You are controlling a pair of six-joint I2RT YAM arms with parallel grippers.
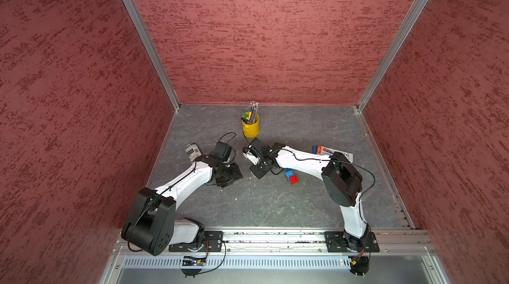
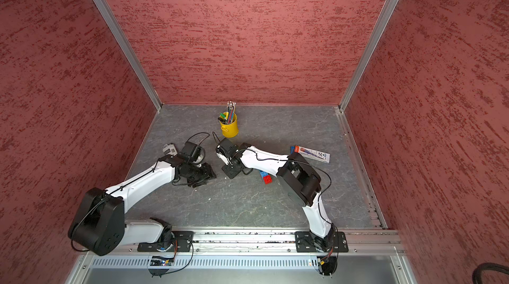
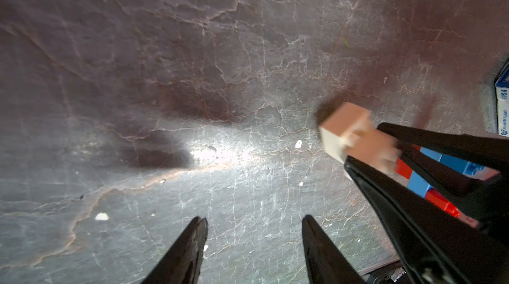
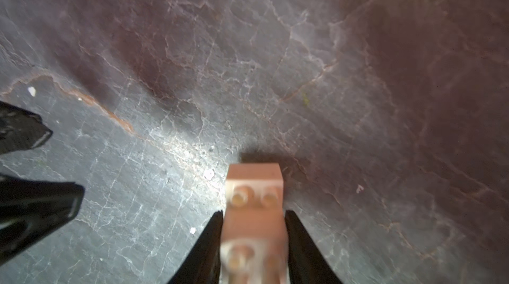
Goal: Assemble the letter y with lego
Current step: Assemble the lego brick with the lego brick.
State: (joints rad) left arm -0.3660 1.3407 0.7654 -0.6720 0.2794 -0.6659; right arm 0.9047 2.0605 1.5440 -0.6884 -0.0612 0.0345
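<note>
My right gripper [image 4: 253, 212] is shut on two white lego bricks [image 4: 254, 186] joined in a step, studs facing the camera, just above the grey table. The left wrist view shows the same white pair [image 3: 348, 131] at the tips of the right gripper's fingers [image 3: 385, 183]. Joined blue and red bricks [image 1: 291, 176] [image 2: 265, 177] lie on the table under the right forearm, and are also seen behind those fingers as blue and red bricks [image 3: 418, 183]. My left gripper [image 3: 253, 218] [image 1: 231, 178] is open and empty, a short way left of the right gripper [image 1: 252, 161].
A yellow pencil cup [image 1: 250, 127] stands at the back, just behind the right wrist. A flat printed box [image 1: 332, 152] lies at the right. A labelled roll [image 1: 192, 152] lies beside the left forearm. Red walls enclose the table on three sides.
</note>
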